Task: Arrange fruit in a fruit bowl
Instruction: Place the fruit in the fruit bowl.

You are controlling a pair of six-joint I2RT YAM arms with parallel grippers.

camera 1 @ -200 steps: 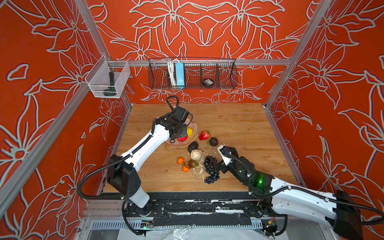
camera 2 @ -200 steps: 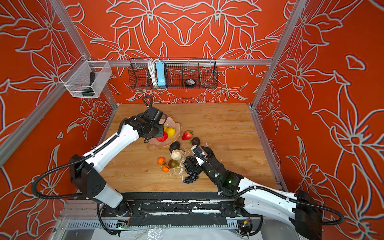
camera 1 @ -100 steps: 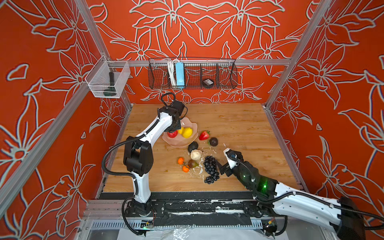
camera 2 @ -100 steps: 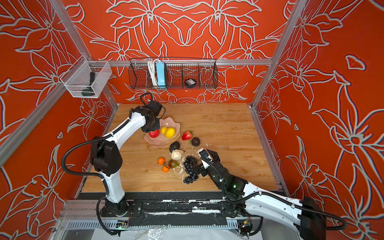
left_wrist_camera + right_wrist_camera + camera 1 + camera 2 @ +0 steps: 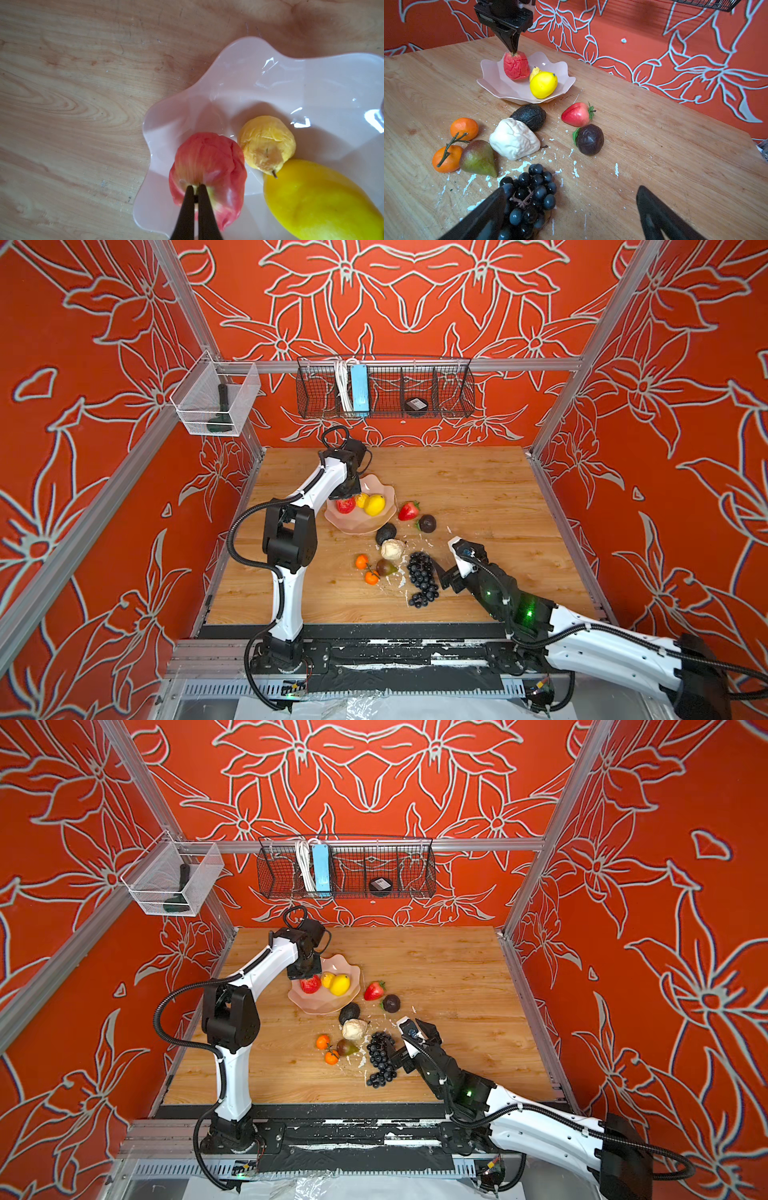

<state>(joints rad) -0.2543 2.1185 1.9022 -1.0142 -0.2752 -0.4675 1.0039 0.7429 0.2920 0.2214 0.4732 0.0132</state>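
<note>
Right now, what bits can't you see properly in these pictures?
- Left wrist view: the big lemon is cut off by the picture's edge.
- Right wrist view: the near end of the grape bunch hides behind a finger of the open right hand.
- Top view: the black thing in the wire basket is too small to name.
- Right wrist view: the red fruit hides whether it touches the bowl.

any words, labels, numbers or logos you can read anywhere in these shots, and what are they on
No text can be read in any view.
Pale label on the black round item in the wire basket: too small to read.
Blue strip in the same basket: no legible marking.
Fruit bowl and red fruit: no print visible.
</note>
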